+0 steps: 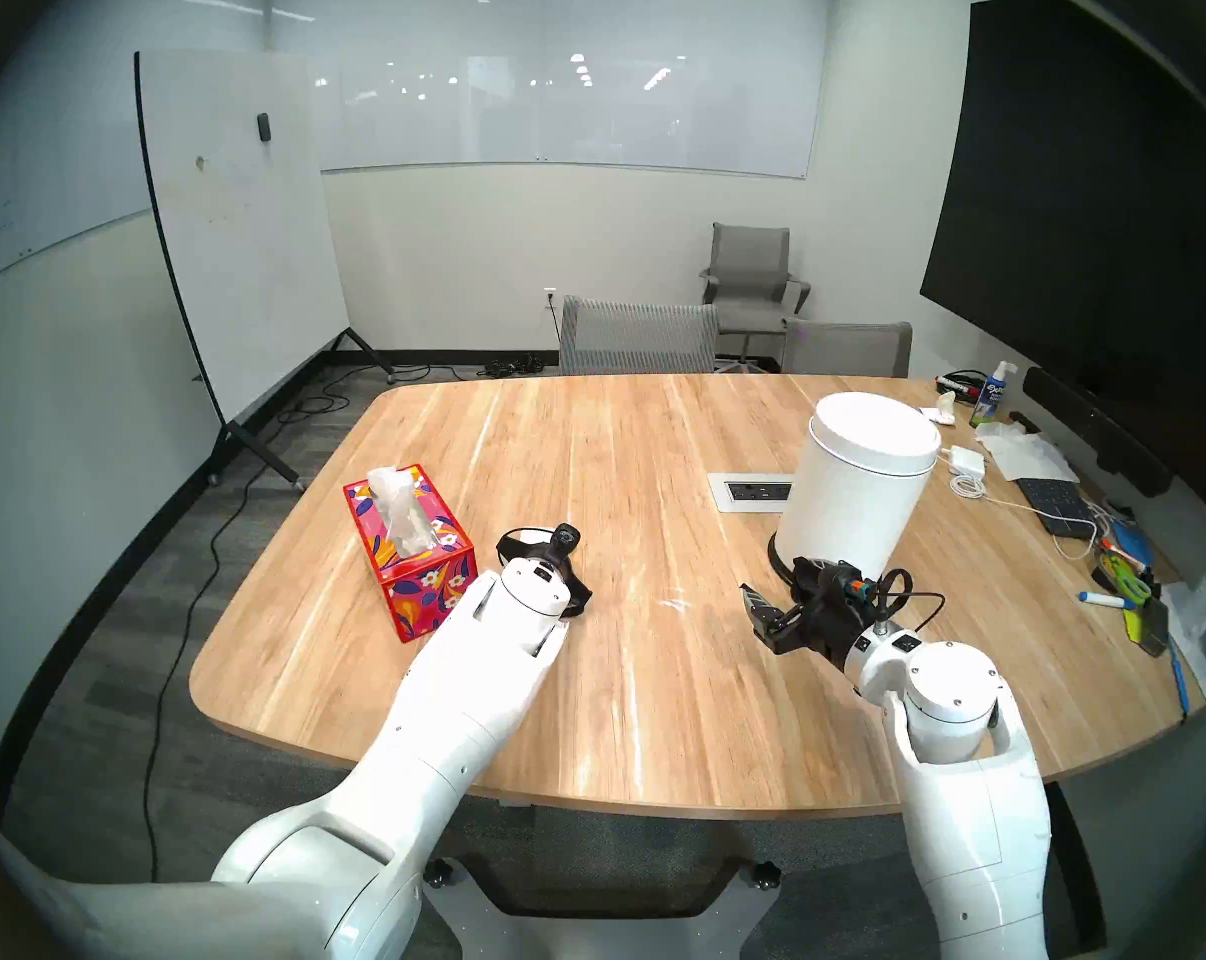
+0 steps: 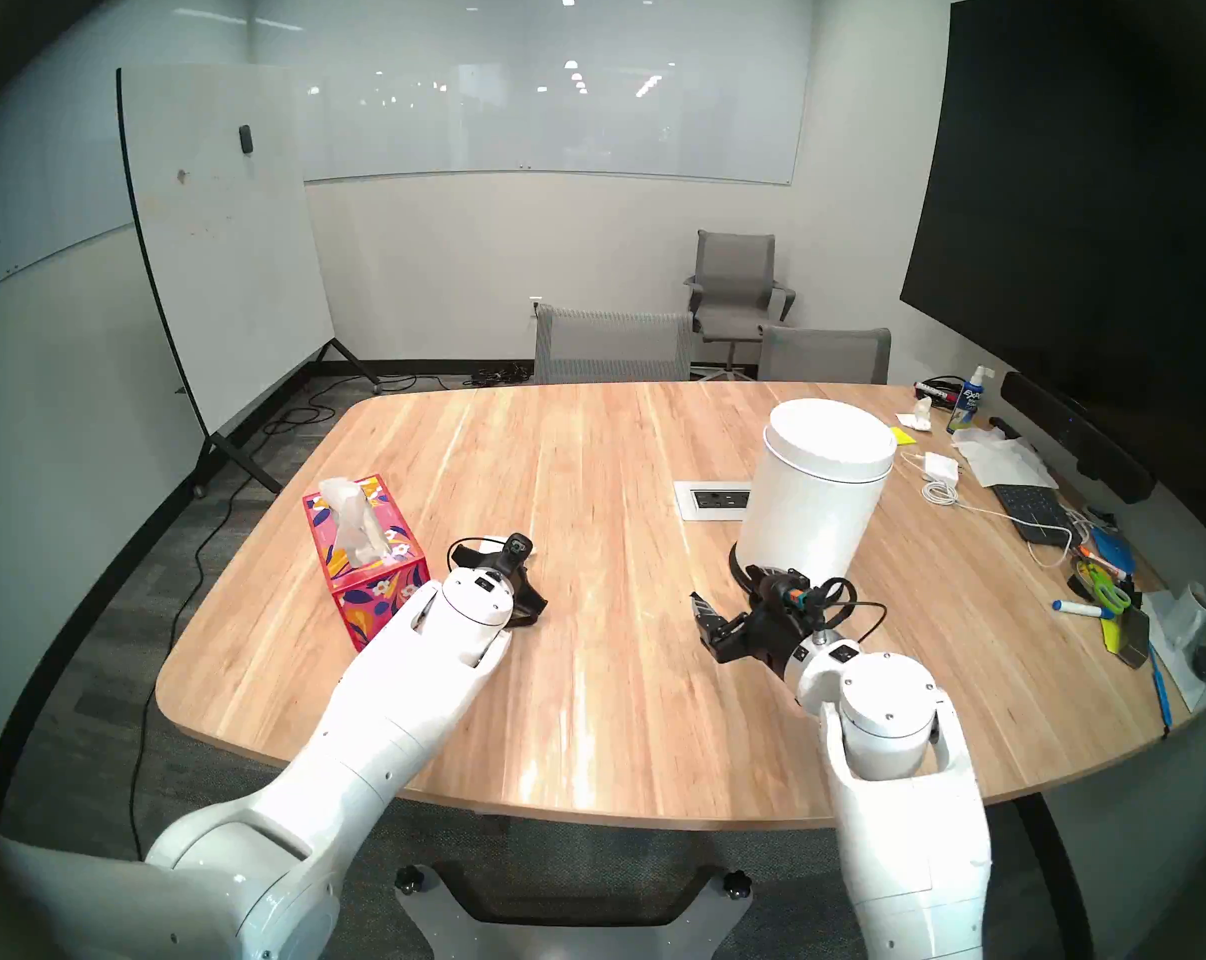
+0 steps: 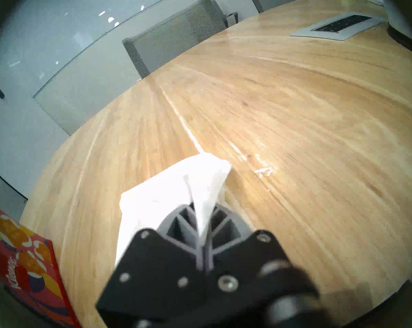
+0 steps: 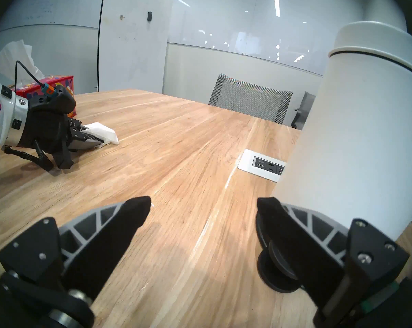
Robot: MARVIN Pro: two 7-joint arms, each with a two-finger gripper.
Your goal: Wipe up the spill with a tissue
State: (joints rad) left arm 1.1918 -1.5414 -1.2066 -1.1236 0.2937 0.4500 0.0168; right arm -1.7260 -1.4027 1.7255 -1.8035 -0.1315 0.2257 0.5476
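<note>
Left gripper (image 3: 201, 228) fingers clenched on the white tissue (image 3: 167, 192), low over the wooden worktop (image 1: 655, 695), just right of the red floral tissue box (image 1: 413, 543). The spill (image 3: 263, 170), a small glossy whitish patch, lies just right of the tissue, apart from it. Right gripper (image 4: 203, 208) fingers spread wide, grasping nothing, beside the tall white bin (image 1: 856, 480).

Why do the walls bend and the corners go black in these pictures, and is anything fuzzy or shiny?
All four views: fisheye lenses curve straight edges and leave a dark rim. Left wrist view: the left gripper close to the lens is blurred, and the tissue it pinches is washed out white. Head views: ceiling lights glare on the table. Right wrist view: the right gripper looks soft at its base.
</note>
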